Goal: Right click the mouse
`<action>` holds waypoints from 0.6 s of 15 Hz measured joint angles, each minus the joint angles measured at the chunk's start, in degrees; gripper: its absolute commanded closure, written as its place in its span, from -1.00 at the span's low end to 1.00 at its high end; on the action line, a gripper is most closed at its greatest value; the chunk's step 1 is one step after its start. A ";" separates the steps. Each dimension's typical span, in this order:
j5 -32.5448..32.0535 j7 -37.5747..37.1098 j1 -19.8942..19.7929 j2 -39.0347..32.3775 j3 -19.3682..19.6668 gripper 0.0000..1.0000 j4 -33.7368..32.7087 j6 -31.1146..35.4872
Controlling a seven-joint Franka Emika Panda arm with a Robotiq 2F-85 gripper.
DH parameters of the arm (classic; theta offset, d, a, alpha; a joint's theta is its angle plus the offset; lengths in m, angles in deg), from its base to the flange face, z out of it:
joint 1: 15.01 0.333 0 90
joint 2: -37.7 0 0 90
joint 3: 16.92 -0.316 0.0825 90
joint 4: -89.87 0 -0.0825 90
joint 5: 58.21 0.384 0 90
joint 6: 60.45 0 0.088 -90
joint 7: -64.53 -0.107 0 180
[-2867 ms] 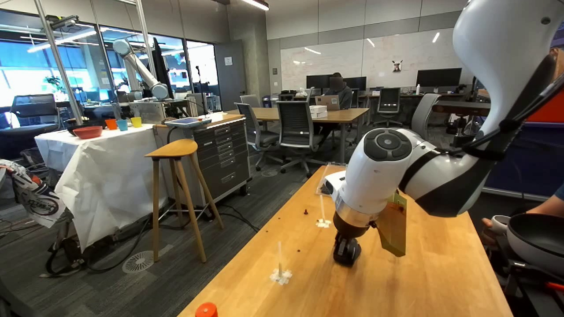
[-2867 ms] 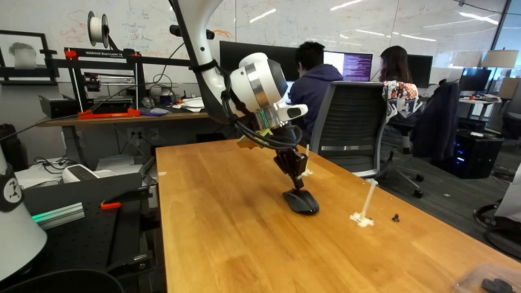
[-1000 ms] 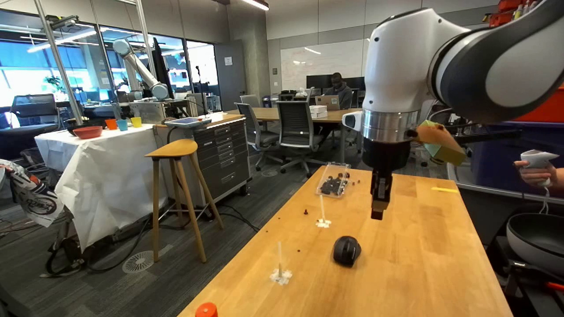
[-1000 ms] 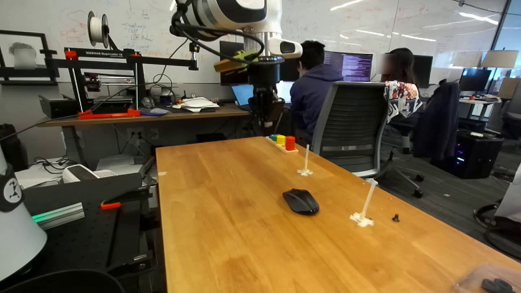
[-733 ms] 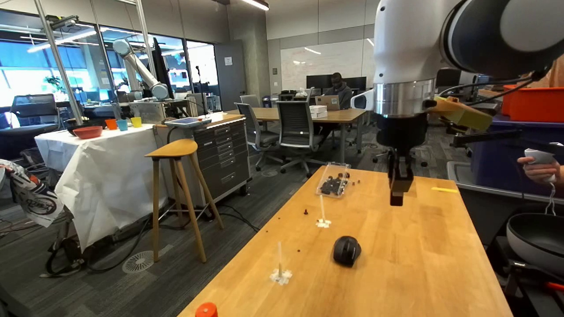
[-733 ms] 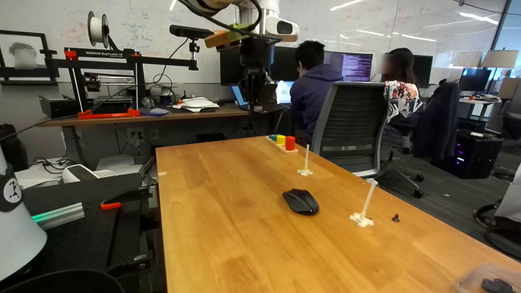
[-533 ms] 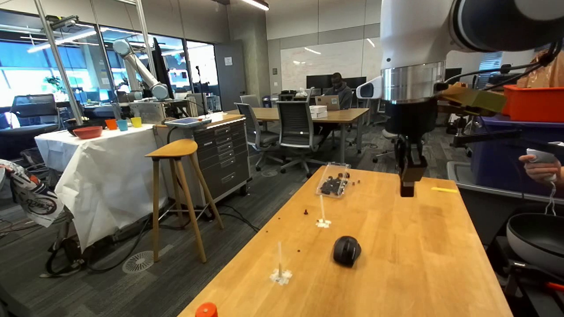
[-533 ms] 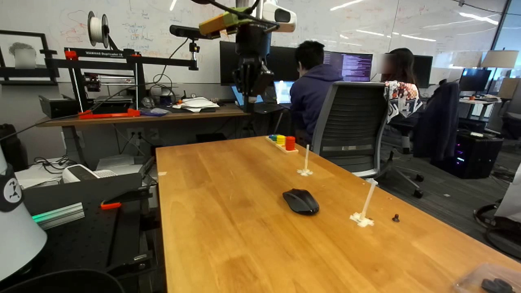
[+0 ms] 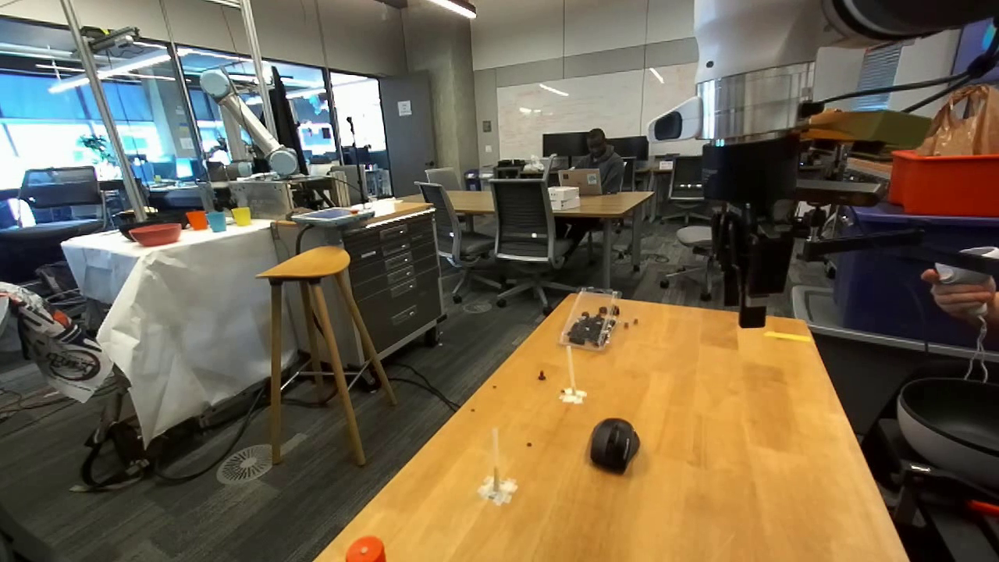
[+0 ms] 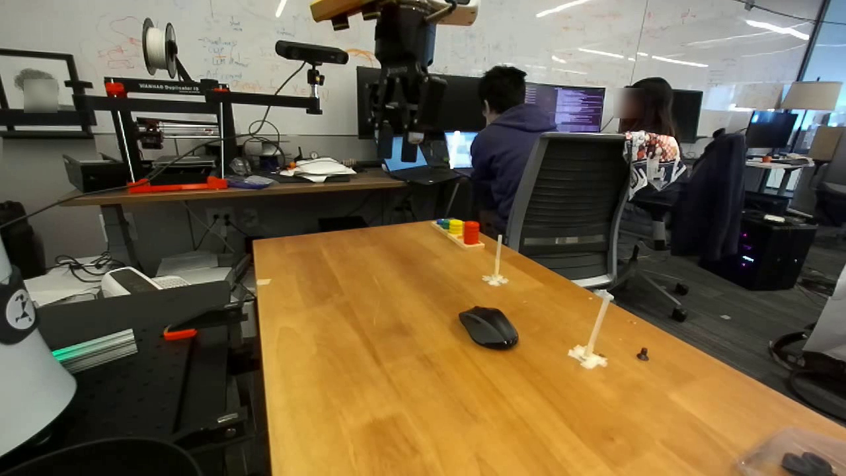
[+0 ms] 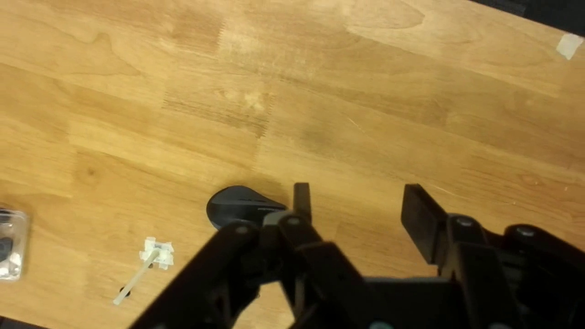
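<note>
Black two-finger gripper (image 11: 358,203) is spread, pinching nothing, well above the honey-brown wooden table (image 11: 329,137), probably for clearance. Small black domed plastic mouse (image 11: 240,204) lies flat on the table, gripper's 9 o'clock in wrist view, likely button-side up for a top-down press. Thin off-white rod (image 11: 136,278), mouse's 8 o'clock: white tape (image 11: 165,250) at foot, presumably keeps it standing.

My arm (image 9: 753,39): smooth white shell, dark joint cover (image 9: 909,16). Silver metal collar (image 9: 757,101) above a black wrist section (image 9: 749,168). White lug (image 9: 688,115) beside the collar, dark rounded inset (image 9: 664,126). Cables (image 9: 975,70): black. Yellow-and-green part (image 9: 878,126) mounted nearby. My gripper (image 11: 355,203): black, 2 fingers (image 11: 422,221), round grey screw heads (image 11: 525,231). My base (image 10: 30,396): white, pale emblem (image 10: 20,311) on black.
</note>
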 measured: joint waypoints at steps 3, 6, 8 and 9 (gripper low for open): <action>0.00 1.92 -0.26 1.25 0.79 -1.00 0.05 -2.41; 0.00 3.10 -0.79 3.13 1.84 -1.00 0.07 -6.28; 0.00 3.22 -1.29 4.75 2.48 -1.00 0.06 -9.78; 0.00 3.20 -1.72 5.52 2.61 -1.00 0.06 -11.17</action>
